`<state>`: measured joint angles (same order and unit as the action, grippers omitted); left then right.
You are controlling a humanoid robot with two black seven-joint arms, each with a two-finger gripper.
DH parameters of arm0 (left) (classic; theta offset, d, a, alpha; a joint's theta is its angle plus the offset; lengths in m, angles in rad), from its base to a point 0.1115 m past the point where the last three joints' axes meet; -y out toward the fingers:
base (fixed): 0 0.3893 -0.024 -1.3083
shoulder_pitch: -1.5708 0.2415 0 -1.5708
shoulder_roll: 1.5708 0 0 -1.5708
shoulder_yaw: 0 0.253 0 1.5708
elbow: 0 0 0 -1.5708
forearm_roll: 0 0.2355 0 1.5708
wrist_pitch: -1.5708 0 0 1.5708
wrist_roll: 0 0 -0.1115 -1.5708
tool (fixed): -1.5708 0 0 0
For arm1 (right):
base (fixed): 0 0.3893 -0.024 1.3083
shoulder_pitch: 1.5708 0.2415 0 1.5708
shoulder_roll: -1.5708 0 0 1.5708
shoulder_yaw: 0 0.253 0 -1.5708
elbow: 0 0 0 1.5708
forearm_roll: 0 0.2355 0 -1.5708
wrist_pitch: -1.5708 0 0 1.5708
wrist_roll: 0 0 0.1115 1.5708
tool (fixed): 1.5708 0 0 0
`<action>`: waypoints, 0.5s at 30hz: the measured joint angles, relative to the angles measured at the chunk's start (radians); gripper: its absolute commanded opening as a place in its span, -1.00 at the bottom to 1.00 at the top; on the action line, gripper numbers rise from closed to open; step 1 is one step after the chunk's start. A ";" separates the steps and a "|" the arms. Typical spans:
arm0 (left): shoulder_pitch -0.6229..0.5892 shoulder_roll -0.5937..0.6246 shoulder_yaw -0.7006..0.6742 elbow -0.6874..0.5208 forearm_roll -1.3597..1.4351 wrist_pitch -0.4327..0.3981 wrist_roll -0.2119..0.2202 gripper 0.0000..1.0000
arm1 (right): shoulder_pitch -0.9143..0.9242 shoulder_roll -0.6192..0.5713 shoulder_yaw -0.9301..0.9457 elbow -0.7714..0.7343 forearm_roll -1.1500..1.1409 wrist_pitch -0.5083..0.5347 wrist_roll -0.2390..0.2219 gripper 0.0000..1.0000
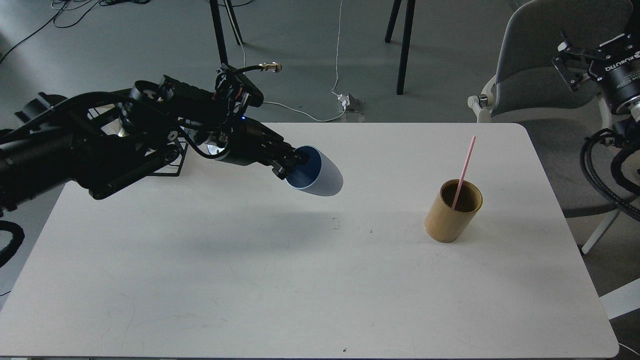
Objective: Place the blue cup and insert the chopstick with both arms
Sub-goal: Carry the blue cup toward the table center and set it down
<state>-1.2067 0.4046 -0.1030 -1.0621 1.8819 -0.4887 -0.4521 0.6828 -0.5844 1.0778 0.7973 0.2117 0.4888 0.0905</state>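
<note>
My left gripper point(296, 163) is shut on the rim of the blue cup point(322, 175), with one finger inside it. It holds the cup tilted on its side in the air above the table's middle, mouth toward the arm. The pink chopstick point(466, 166) stands leaning in the tan bamboo holder point(452, 212) on the right part of the white table point(300, 280). The cup is well to the left of the holder. My right gripper point(617, 70) is raised off the table at the top right edge. Its fingers are open.
A black wire rack point(172, 167) with white mugs stands at the table's back left, mostly hidden behind my left arm. A grey chair point(530, 65) stands beyond the table's right back corner. Table legs and cables are on the floor behind.
</note>
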 measured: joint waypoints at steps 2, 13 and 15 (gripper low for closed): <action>-0.002 -0.051 0.056 0.000 0.025 0.000 0.001 -0.94 | -0.003 -0.006 0.001 -0.001 0.000 0.000 0.001 0.98; -0.004 -0.207 0.192 0.075 0.070 0.000 0.015 -0.91 | -0.033 -0.009 0.001 -0.003 0.000 0.000 0.021 0.98; -0.004 -0.213 0.224 0.097 0.073 0.000 0.015 -0.89 | -0.037 -0.009 0.001 -0.004 0.000 0.000 0.023 0.98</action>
<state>-1.2103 0.1917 0.1212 -0.9651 1.9550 -0.4888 -0.4375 0.6455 -0.5936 1.0786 0.7934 0.2117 0.4887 0.1133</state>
